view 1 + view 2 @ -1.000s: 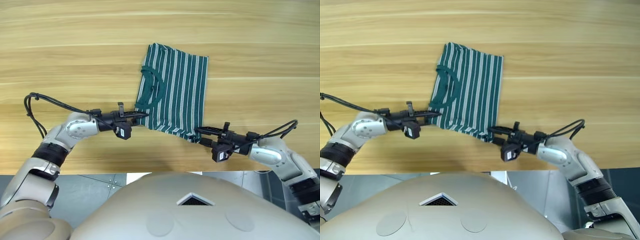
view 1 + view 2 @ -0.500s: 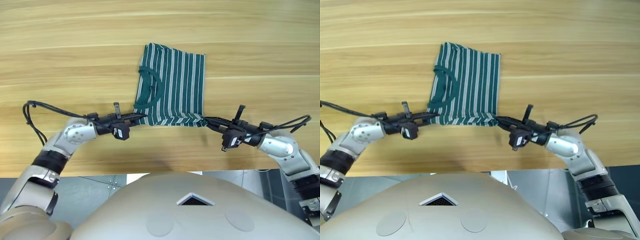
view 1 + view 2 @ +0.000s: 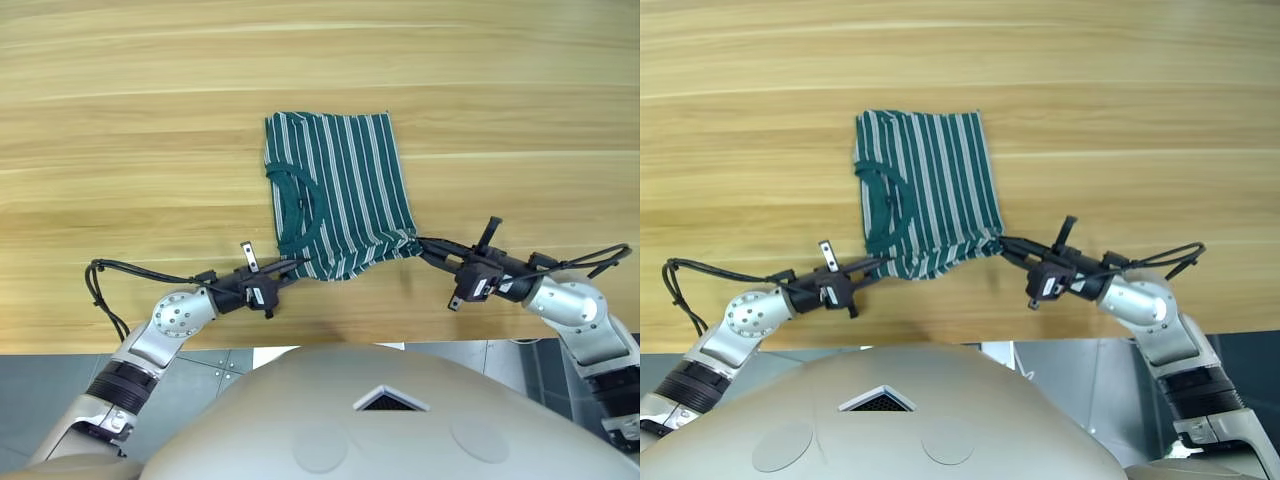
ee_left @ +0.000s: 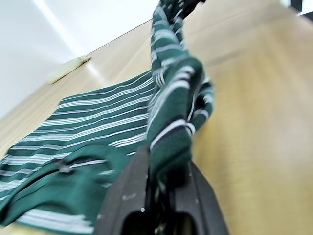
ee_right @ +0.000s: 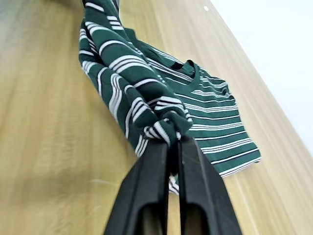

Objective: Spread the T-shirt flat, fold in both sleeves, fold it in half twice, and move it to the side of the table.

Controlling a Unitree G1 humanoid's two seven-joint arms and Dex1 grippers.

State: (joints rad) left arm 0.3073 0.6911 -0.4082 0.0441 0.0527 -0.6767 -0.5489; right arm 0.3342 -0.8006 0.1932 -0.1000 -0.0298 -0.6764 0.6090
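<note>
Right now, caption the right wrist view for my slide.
Right gripper, fingers pinched on a bunched corner of the striped T-shirt over the wooden table.

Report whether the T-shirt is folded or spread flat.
Folded: the T-shirt is a narrow rectangle, no sleeves sticking out, near corners pinched by the left gripper and right gripper.

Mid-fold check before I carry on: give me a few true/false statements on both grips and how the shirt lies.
1. The left gripper is shut on the T-shirt. True.
2. The right gripper is open and clear of the cloth. False: it is shut on the shirt's near right corner.
3. The neckline faces up, on the robot's left side of the shirt. True.
4. The shirt is spread flat with both sleeves out. False: it is folded to a narrow panel, and its near edge is bunched at the two grips.
</note>
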